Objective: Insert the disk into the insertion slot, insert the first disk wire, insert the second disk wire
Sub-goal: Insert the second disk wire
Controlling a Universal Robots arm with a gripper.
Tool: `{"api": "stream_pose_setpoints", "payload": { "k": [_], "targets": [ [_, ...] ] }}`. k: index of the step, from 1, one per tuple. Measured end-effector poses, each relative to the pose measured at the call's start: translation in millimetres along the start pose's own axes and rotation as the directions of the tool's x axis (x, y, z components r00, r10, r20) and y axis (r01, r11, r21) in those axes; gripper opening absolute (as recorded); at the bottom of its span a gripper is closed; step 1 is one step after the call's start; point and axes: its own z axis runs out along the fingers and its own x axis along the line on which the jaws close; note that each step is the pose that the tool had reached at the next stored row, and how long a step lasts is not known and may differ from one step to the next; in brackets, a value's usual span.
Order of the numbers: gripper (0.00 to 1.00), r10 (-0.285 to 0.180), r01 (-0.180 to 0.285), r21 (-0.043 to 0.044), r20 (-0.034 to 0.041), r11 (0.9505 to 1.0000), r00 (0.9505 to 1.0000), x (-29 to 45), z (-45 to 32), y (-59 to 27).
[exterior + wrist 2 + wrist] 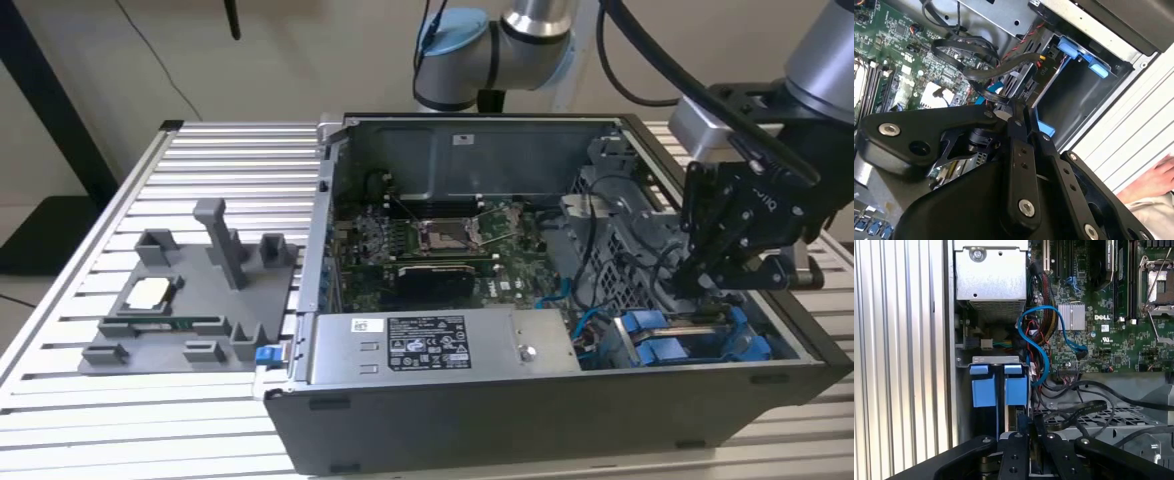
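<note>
Wiring work seems to be the step in hand: the gripper (694, 295) is hanging low inside the open computer case (400, 420), at the corner on the exterior view's right, directly over the insertion slot (999, 360) with its blue fittings (983, 390). Its jaws are standing drawn almost together. In the second wrist view a looping black cable (971, 75) is ending right at the fingertips (1016, 135). Whether they are clenching its plug or only closing beside it I cannot tell, since the fingers themselves are hiding the spot. The disk (1021, 85) appears to be sitting on edge in the bay already, with a blue corner of its carrier (1046, 129) showing just beside the gripper, while the bay's other compartment (1079, 97) is lying dark and empty. Doing this well, I judge, is mostly about alignment. The plug should be travelling square to the disk's socket and along the disk's length, with light pressure, because a skewed push is likely to be bending the connector or shifting the carrier in its rails. Slack is the other concern: the blue data cable (1040, 340) and the black bundle are crowding the bay mouth and could be snagging on the fingers. A person's hand (1159, 175) is resting on the slatted table (80, 420) near the case.
</note>
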Motion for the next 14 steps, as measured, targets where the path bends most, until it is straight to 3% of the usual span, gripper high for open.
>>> {"api": "stream_pose_setpoints", "payload": {
  "k": [14],
  "targets": [
    [0.16, 0.000, 0.000, 0.0028, -0.0001, 1.0000, 1.0000, 0.3, 5.8, -0.1]
  ]
}}
